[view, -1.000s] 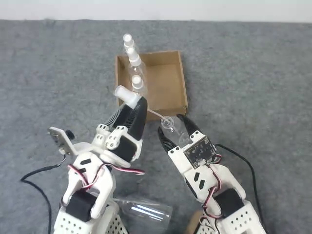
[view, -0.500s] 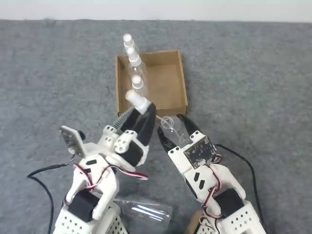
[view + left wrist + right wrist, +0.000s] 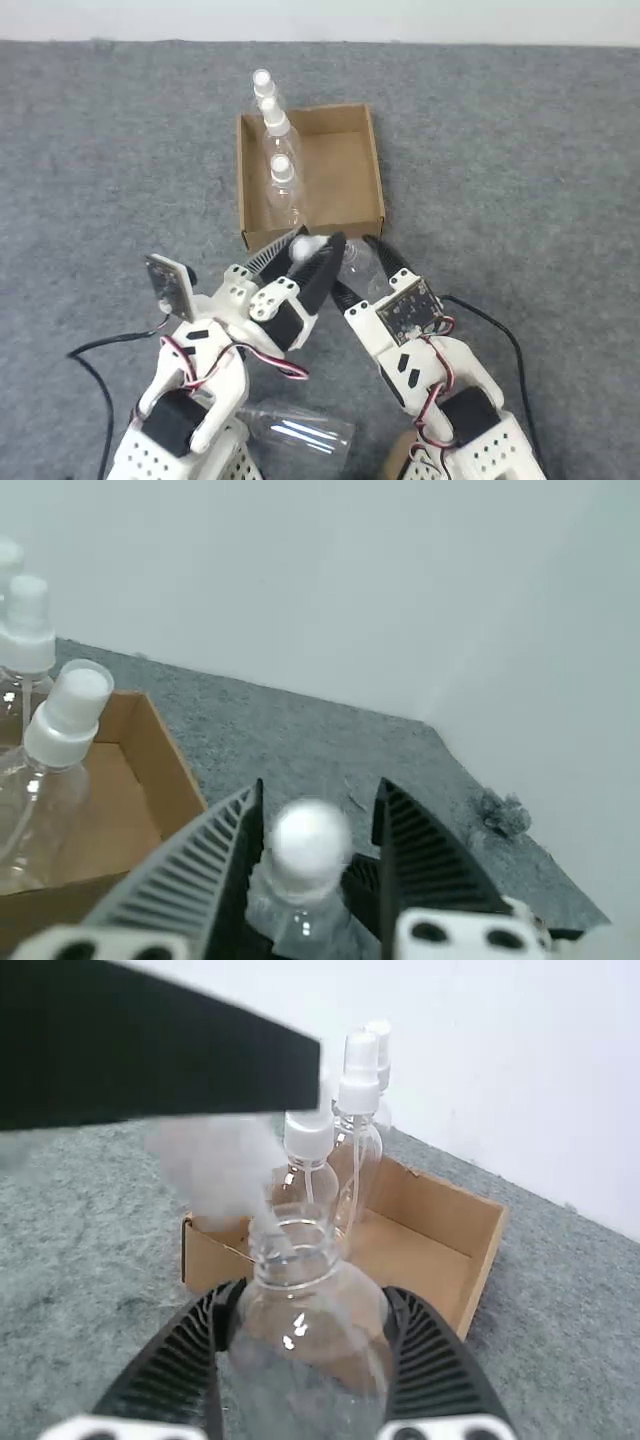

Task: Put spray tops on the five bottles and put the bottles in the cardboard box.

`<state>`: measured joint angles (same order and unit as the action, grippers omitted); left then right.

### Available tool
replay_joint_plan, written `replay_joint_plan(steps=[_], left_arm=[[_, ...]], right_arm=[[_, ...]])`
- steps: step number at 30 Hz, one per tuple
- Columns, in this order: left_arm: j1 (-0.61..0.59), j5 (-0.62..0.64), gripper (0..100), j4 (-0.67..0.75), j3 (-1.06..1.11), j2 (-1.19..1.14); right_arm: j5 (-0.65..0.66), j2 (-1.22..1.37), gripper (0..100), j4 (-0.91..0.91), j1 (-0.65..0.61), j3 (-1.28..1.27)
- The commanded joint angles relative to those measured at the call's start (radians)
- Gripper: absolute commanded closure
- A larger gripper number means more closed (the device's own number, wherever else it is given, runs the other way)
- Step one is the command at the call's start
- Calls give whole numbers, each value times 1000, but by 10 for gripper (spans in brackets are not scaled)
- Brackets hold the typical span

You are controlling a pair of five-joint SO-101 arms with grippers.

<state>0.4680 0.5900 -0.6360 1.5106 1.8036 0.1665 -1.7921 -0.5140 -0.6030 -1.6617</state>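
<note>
My left gripper [image 3: 318,798] releases a spray top [image 3: 308,838] at the mouth of the open bottle [image 3: 303,1332]. My right gripper [image 3: 305,1305] grips that bottle.

white spray top [image 3: 307,838] above clear bottle [image 3: 305,1332]

Bright even light, soft faint shadows on the carpet [image 3: 520,150], small glints on the bottle [image 3: 305,1340]

Brown cardboard box [image 3: 376,160], clear bottles [image 3: 281,197] with white spray tops [image 3: 282,168], grey carpet [image 3: 500,130], black ribbed left pincer [image 3: 320,792].
</note>
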Motion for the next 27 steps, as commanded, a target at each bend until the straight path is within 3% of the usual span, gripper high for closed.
replay_joint_plan(steps=[1, 8, 14, 21, 27], left_arm=[[46, -29, 827, -21, -15, 15], [61, -26, 825, -34, -19, 17], [-17, 21, 827, -38, -82, 18], [-18, 26, 827, -37, -88, 20], [-26, 101, 826, -68, -156, 20]], right_arm=[[12, -22, 986, -7, -2, -21], [12, -22, 986, -8, -1, -21], [12, -22, 986, -10, -1, -21], [12, -22, 986, -10, -1, -21], [12, -22, 986, -10, -1, -21]])
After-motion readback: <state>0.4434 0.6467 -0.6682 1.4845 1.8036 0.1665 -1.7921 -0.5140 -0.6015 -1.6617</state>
